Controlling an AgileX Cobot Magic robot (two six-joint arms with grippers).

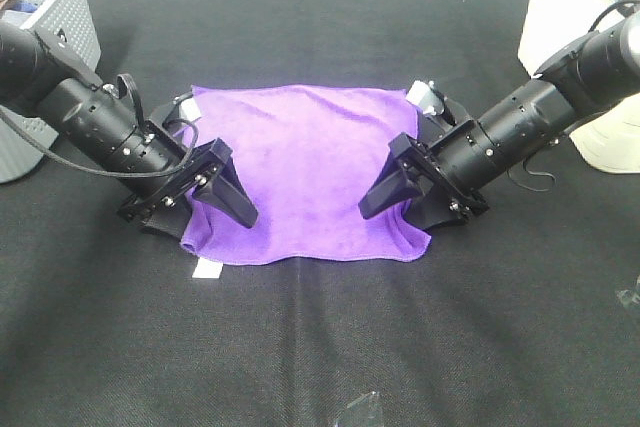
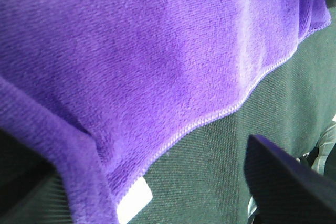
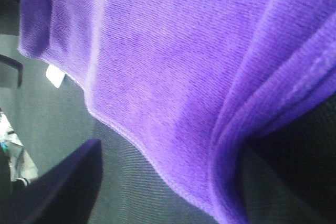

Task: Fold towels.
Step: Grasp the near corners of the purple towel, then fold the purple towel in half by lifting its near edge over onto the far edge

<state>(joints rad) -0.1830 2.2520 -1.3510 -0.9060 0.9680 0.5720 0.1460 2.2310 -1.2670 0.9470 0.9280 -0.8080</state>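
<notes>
The purple towel [image 1: 310,167] lies spread flat on the black table, with its small white tag [image 1: 207,270] at the near left corner. My left gripper [image 1: 218,197] is open at the towel's near left corner. In the left wrist view the towel [image 2: 157,51] edge drapes over one finger, and the other finger [image 2: 289,182] is over bare table beside the tag [image 2: 134,203]. My right gripper [image 1: 400,192] is open at the near right corner. In the right wrist view the towel [image 3: 173,51] edge folds over one finger, and the other finger [image 3: 58,192] is apart from it.
A grey perforated basket [image 1: 50,27] stands at the back left. A white container [image 1: 580,7] stands at the back right. A small clear object [image 1: 362,409] lies at the table's front edge. Black cloth covers the table [image 1: 320,347].
</notes>
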